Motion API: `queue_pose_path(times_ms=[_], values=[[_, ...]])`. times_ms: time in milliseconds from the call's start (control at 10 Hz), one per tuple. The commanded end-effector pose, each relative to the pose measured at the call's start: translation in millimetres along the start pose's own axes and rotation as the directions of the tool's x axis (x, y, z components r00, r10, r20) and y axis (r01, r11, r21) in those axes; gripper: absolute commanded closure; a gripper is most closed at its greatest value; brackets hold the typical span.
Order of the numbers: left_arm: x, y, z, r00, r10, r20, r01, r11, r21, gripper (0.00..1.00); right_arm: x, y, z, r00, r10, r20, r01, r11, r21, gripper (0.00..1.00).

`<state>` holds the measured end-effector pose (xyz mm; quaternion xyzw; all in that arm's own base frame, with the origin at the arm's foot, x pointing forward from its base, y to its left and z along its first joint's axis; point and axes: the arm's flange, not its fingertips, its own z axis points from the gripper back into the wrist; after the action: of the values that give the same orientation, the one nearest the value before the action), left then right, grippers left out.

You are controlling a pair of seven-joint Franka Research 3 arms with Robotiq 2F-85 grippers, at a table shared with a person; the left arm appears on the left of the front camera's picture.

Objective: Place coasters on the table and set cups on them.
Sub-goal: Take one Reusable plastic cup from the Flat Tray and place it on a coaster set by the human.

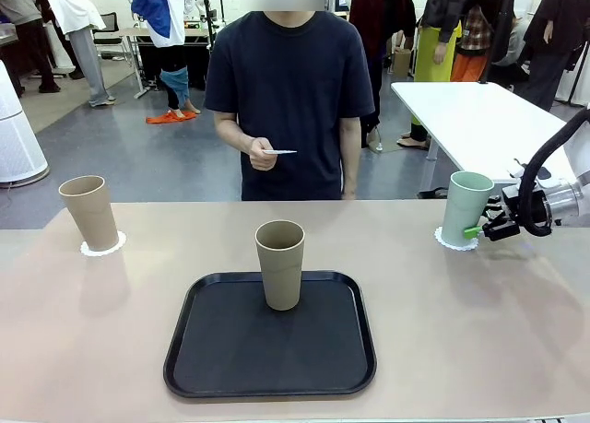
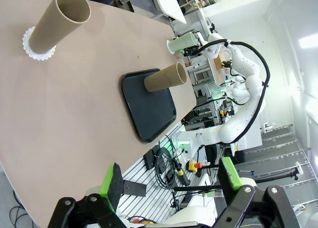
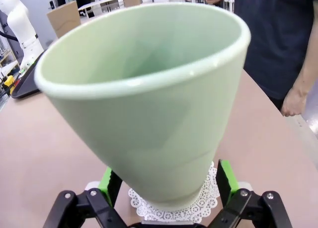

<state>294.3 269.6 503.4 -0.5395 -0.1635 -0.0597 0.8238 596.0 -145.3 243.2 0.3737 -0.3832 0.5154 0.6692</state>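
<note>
The right tool [image 1: 476,229] is released. Its jaws are spread on either side of the foot of the mint green cup [image 1: 466,206] and are not clamped on it. The cup stands upright on the right coaster [image 1: 450,241], a white doily disc near the far right edge of the worktop [image 1: 461,331]. In the right wrist view the green pads [image 3: 224,171] flank the cup's narrow base, and the scalloped lace shows beneath it.

The left tool [image 2: 170,172] is also released and holds nothing. In its wrist view it hangs off the edge of the worktop.

The left tan cup [image 1: 89,211] stands upright on the left coaster [image 1: 103,248], near the far left edge. The middle tan cup [image 1: 279,264] stands upright on the black tray [image 1: 212,349], toward its far side, with no disc under it.

At the far side a person stands facing the robot. One hand [image 1: 261,153] is raised at waist height and holds the third coaster [image 1: 281,152] flat between the fingers. A white table [image 1: 470,110] stands behind, to the right.
</note>
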Motion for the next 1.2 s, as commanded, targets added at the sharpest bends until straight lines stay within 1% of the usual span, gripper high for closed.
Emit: queue_pose_path(times_ms=[0,100,400,500,600,700,800,900,1000,1100], values=[[0,-3,2,1.0,0.009,0.011,-0.009,1.0,-0.01,0.0,5,7,-1,0.998,-0.01,-0.063,0.01,1.0,-0.002,0.0],[0,-3,2,1.0,0.009,0.011,-0.009,1.0,-0.01,0.0,7,9,2,0.997,-0.004,-0.082,0.005,1.0,0.004,0.0],[0,-3,2,1.0,0.009,0.011,-0.009,1.0,-0.01,0.0,11,23,18,0.983,0.0,-0.182,0.001,1.0,0.008,0.0],[0,-3,2,1.0,0.009,0.011,-0.009,1.0,-0.01,0.0,11,26,23,0.975,-0.013,-0.223,0.013,1.0,0.002,0.0],[0,-3,2,1.0,0.009,0.011,-0.009,1.0,-0.01,0.0,11,33,29,0.959,-0.057,-0.279,0.059,0.998,-0.002,0.0],[0,-3,2,1.0,0.009,0.011,-0.009,1.0,-0.01,0.0,18,41,39,0.925,-0.153,-0.348,0.147,0.988,-0.044,0.0],[0,-3,2,1.0,0.009,0.011,-0.009,1.0,-0.01,0.0,34,51,47,0.899,-0.24,-0.365,0.209,0.97,-0.124,0.0],[0,-3,2,1.0,0.009,0.011,-0.009,1.0,-0.01,0.0,60,68,55,0.868,-0.348,-0.353,0.289,0.934,-0.211,0.0],[0,-3,2,1.0,0.009,0.011,-0.009,1.0,-0.01,0.0,92,86,66,0.852,-0.401,-0.337,0.307,0.903,-0.3,0.0],[0,-3,2,1.0,0.009,0.011,-0.009,1.0,-0.01,0.0,127,103,81,0.809,-0.48,-0.34,0.322,0.845,-0.427,0.0]])
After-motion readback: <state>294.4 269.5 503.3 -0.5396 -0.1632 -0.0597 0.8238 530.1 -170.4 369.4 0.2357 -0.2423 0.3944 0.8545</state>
